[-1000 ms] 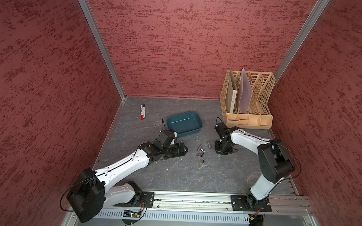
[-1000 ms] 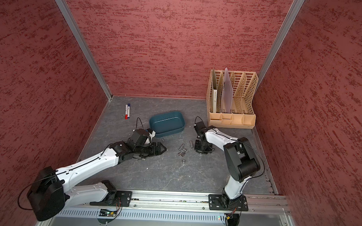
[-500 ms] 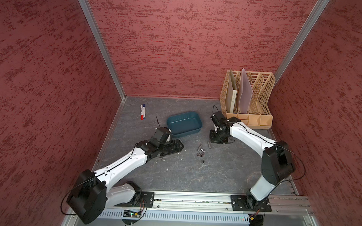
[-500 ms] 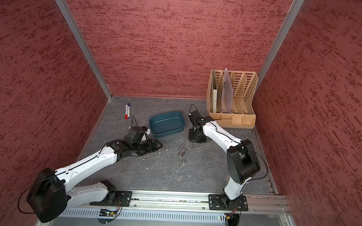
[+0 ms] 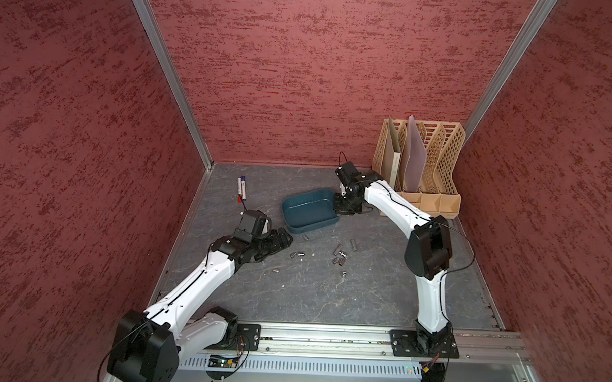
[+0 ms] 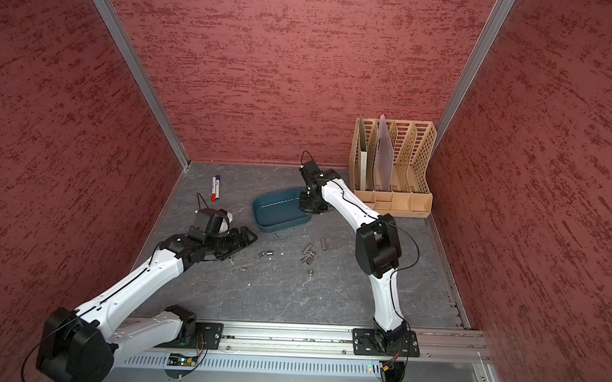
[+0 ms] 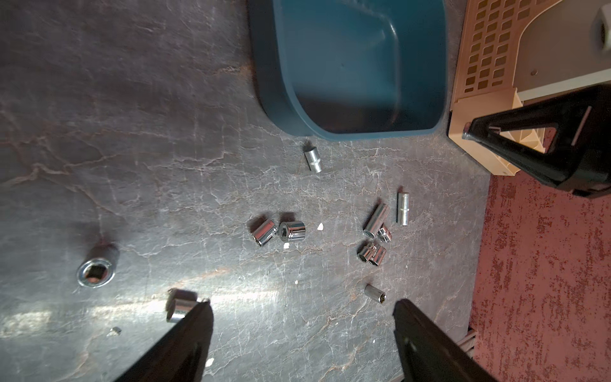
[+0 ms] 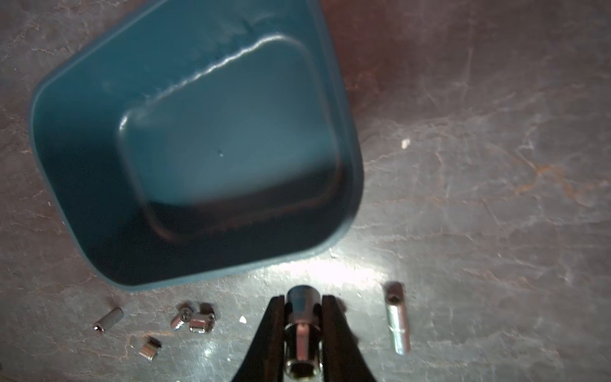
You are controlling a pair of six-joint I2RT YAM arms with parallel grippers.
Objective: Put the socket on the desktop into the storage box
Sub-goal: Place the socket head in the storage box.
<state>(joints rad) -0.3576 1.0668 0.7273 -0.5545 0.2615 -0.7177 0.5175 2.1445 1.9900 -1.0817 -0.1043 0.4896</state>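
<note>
Gripping one socket (image 8: 302, 330) lengthwise between fingers drawn narrow, the right hand (image 8: 303, 297) is seen at the right end of the storage box (image 8: 350, 185). In the right wrist view the held socket is placed just outside the box rim, over the table (image 8: 479, 198) rather than over the box floor. In both top views this hand (image 5: 344, 209) (image 6: 309, 206) is found against the far right corner of the teal box (image 5: 308, 228) (image 6: 282, 227), which is set on the table around the middle, toward the far side. The left hand (image 7: 301, 303) is spread wide with nothing between its fingers, and is held well above the table by the near left corner of the box (image 5: 282, 238). Loose sockets are scattered on the table near of the box: a single (image 5: 305, 237) just beside its near wall, a pair (image 5: 297, 255), a cluster (image 5: 339, 258) and a few strays. In the left wrist view one stray (image 7: 180, 309) lies just beside a fingertip (image 7: 203, 306); contact cannot be told. Two markers (image 5: 241, 189) are laid side by side at far left. A beige file rack (image 5: 435, 161) is stood at far right.
</note>
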